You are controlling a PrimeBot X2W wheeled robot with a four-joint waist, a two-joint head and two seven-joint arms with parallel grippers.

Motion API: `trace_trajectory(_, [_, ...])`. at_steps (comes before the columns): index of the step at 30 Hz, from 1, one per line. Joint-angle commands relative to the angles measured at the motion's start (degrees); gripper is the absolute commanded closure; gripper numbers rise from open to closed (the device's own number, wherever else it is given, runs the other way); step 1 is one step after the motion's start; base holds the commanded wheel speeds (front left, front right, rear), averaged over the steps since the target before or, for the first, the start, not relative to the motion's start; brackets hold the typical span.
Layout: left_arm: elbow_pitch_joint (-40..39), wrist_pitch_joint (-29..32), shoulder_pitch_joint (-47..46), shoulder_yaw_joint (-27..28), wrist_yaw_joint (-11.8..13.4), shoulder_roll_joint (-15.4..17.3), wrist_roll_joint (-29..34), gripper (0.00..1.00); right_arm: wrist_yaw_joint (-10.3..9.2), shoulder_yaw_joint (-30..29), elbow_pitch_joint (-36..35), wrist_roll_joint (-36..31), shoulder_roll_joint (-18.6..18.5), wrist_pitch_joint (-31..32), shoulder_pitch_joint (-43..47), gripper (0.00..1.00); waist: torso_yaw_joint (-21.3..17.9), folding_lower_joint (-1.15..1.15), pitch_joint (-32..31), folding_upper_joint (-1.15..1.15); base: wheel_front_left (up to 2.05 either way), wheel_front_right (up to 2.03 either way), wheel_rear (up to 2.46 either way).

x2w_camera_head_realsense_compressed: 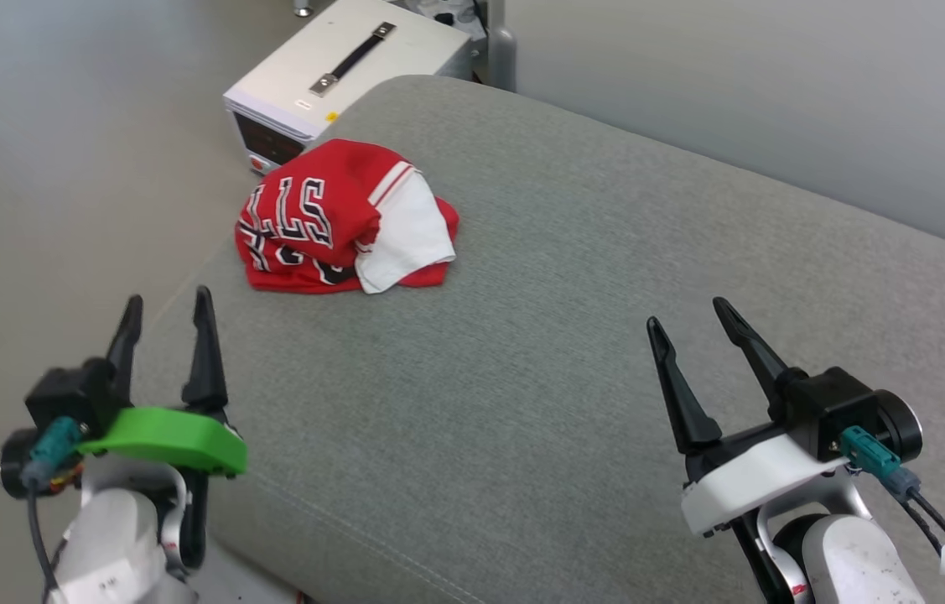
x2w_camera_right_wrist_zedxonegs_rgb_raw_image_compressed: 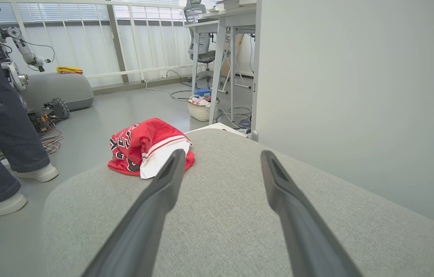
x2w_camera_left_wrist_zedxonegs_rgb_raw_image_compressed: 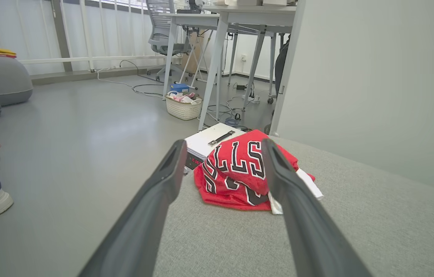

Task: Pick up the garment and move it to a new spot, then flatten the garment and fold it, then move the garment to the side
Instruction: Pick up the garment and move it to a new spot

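A: Where's the garment (x2w_camera_head_realsense_compressed: 338, 222)?

B: It's bunched in a red-and-white heap near the far left corner of the grey cushion (x2w_camera_head_realsense_compressed: 539, 352), with a white box (x2w_camera_head_realsense_compressed: 329, 75) on the floor just beyond it.

A: And the 2 tools?

B: The left tool (x2w_camera_head_realsense_compressed: 168, 298) is spread wide with nothing in it, at the cushion's near left edge. The right tool (x2w_camera_head_realsense_compressed: 686, 312) is just as wide and bare, over the near right side. Both are well apart from the garment.
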Motion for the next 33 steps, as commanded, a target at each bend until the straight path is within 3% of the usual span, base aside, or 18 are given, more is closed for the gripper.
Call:
trace_trajectory(1, [0.67, -0.05, -2.55, 0.41, -0.41, 1.04, -0.94, 0.00, -0.04, -0.29, -0.57, -0.59, -0.14, 0.50, -0.98, 0.00, -3.19, 0.00, 2.81, 0.00, 0.00, 0.00, 0.00])
trace_trajectory(14, [10.82, 8.28, -21.13, -2.03, -2.22, 10.63, -9.00, 0.00, -0.04, -1.46, -3.44, -2.92, -0.14, 2.77, -3.57, 0.00, -10.97, 0.00, 11.03, 0.00, 0.00, 0.00, 0.00])
trace_trajectory(25, [21.40, 28.20, -33.15, -17.70, -2.28, 20.56, -24.62, 0.00, -0.04, -1.40, -4.81, -4.50, -0.14, 3.27, -7.31, 0.00, -14.36, 0.00, 18.79, 0.00, 0.00, 0.00, 0.00])
trace_trajectory(33, [29.27, 36.45, -37.69, -23.93, -2.29, 23.69, -31.08, 0.00, -0.04, -0.20, -5.32, -5.75, -0.14, 3.96, -11.02, 0.00, -16.45, 0.00, 24.17, 0.00, 0.00, 0.00, 0.00])
